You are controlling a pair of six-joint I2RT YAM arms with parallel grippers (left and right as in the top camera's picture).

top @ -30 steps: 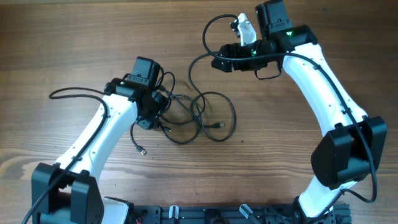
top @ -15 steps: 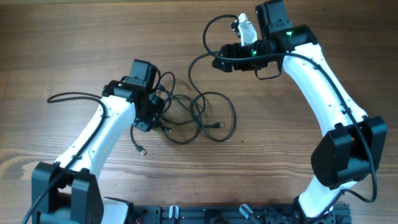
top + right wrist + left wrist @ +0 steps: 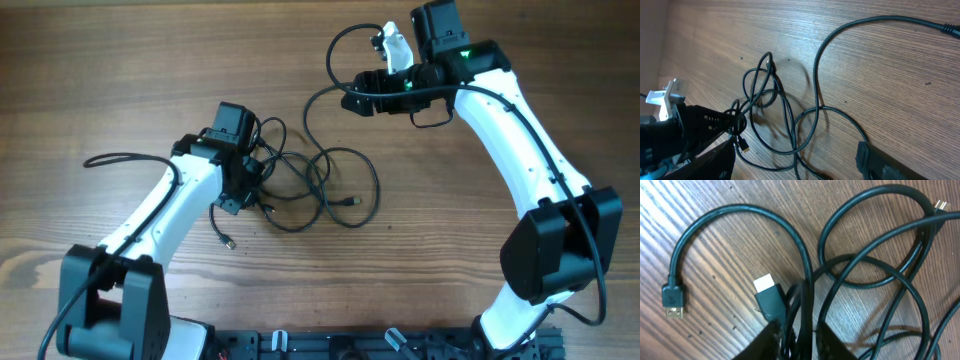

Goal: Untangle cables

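From overhead, the cables (image 3: 318, 187) are lying in a loose tangle of loops near the middle of the wooden table (image 3: 120, 60), with one strand climbing toward the far edge. The left gripper (image 3: 243, 178) is sitting at the left side of the tangle, its fingers closed narrowly into the cords. A small plug (image 3: 230, 242) is trailing out toward the near edge. The right gripper (image 3: 352, 102) is hovering near the far edge, beside the climbing strand; from here it cannot be told how wide it is standing.

In the left wrist view, the left gripper (image 3: 796, 339) is pinching a bundle of cables (image 3: 865, 265) between its two dark fingers (image 3: 832, 345), which are standing close together at the bottom edge. A flat black plug (image 3: 769, 299) is lying just beside the fingers, and a gold-tipped USB plug (image 3: 673, 300) is resting on the wood at the end of a curved cord.

In the right wrist view, only a dark piece of the right gripper (image 3: 885, 162) is showing, so its opening cannot be told. The cables (image 3: 785, 120) are spreading across the table below it, with the left arm (image 3: 695, 125) reaching into the knot.
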